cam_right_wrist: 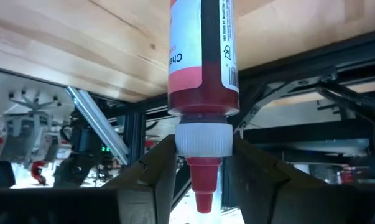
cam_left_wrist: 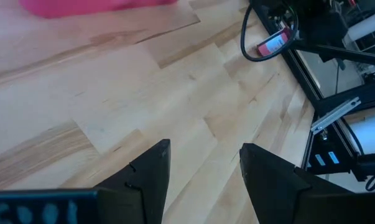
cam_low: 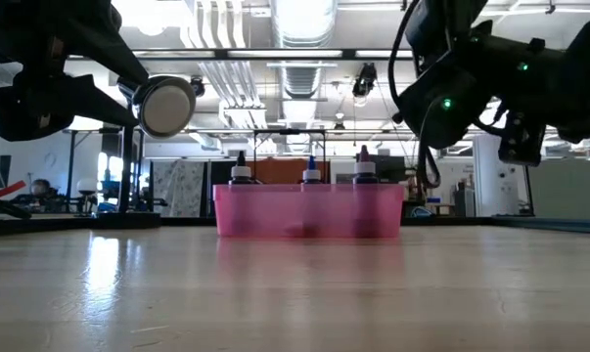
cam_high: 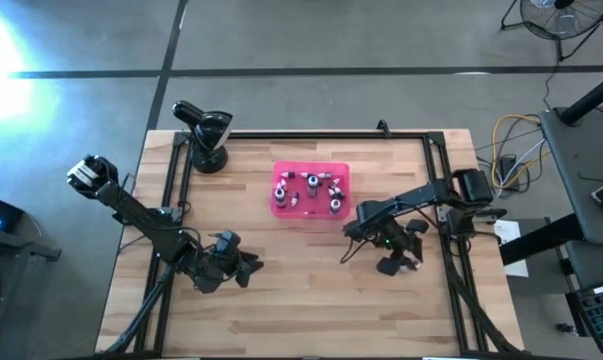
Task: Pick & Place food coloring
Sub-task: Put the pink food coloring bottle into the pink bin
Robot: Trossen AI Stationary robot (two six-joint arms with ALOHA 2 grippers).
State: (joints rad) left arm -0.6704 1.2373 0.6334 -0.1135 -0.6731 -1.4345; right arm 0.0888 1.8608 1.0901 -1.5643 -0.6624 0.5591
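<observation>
Your right gripper clamps a red food coloring bottle at its cap, away from the pink tray. Your left gripper waits over the worktop, fingers apart and empty.

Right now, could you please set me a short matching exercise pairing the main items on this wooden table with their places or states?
Things:
1. pink rectangular plastic tray
2. red dropper bottle with white cap
3. left gripper
4. right gripper

States:
A. open and empty over bare wood
B. clamped by its cap
C. holds several small bottles
D. shut on a bottle

Pairs: 1-C, 2-B, 3-A, 4-D
</observation>
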